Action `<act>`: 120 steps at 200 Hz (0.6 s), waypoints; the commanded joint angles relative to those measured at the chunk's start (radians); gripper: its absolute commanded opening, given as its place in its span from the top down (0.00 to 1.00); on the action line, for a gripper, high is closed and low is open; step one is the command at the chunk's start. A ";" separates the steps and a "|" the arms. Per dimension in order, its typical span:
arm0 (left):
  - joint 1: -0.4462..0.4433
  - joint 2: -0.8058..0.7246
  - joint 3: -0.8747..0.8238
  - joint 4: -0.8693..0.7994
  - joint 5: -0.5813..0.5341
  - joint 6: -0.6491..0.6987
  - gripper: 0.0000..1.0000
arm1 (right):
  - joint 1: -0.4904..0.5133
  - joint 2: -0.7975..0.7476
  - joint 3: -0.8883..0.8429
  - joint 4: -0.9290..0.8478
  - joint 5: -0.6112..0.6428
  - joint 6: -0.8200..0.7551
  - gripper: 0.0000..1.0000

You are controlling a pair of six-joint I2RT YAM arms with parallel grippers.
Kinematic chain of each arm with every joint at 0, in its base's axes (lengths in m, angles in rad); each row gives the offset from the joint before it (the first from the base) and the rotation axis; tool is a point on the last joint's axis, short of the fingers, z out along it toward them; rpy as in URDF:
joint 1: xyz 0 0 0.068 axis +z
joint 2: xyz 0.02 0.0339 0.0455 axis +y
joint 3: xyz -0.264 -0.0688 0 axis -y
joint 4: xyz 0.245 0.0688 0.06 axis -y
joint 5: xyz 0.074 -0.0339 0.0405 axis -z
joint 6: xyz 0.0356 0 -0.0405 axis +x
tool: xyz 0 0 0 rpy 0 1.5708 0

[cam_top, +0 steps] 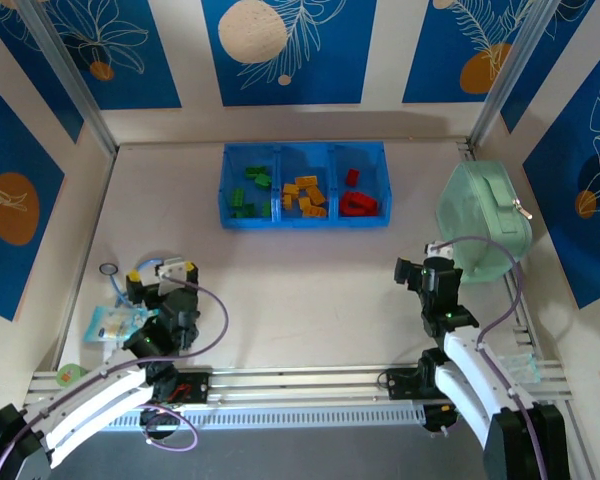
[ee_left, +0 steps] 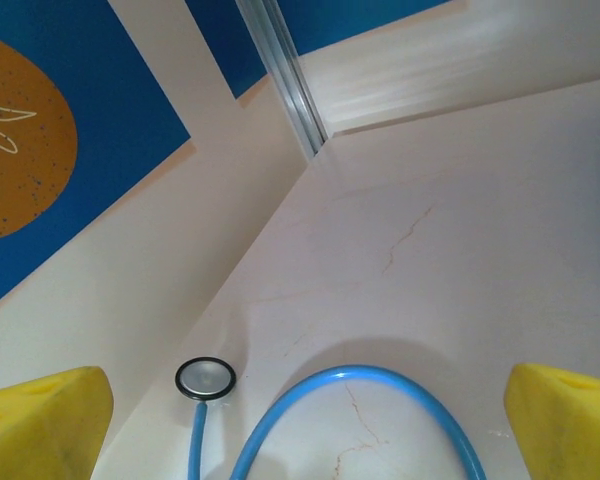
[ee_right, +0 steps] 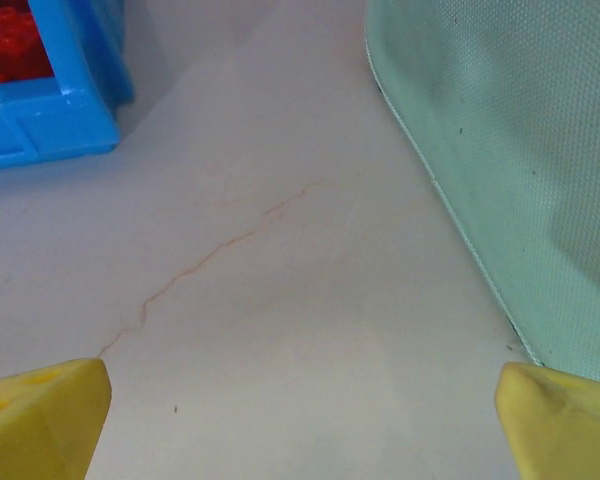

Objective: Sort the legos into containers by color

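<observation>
The translucent blue tray sits toward the far side of the surface, near the back wall, with its three compartments in a row. The left compartment holds the green legos, the middle one the yellow-orange legos and the right one the red legos, all small studded bricks lying loosely. No brick can be seen on the surface outside the tray. A broad bare stretch lies between the tray's front wall and both arms. The left gripper is near the left wall above a stethoscope with a blue tube; its jaws are spread wide with nothing between them. The right gripper is low, between the tray's right corner and the mint-green case, and close to the case's edge. Its jaws are also wide and hold nothing.
</observation>
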 commanded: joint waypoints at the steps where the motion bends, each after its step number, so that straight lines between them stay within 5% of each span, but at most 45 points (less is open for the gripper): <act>1: 0.023 -0.049 -0.033 0.085 -0.020 0.045 0.00 | -0.009 0.029 0.020 0.152 -0.032 -0.018 0.01; 120: 0.185 0.075 -0.065 0.312 0.115 0.063 0.00 | -0.011 0.087 -0.070 0.473 -0.031 -0.050 0.01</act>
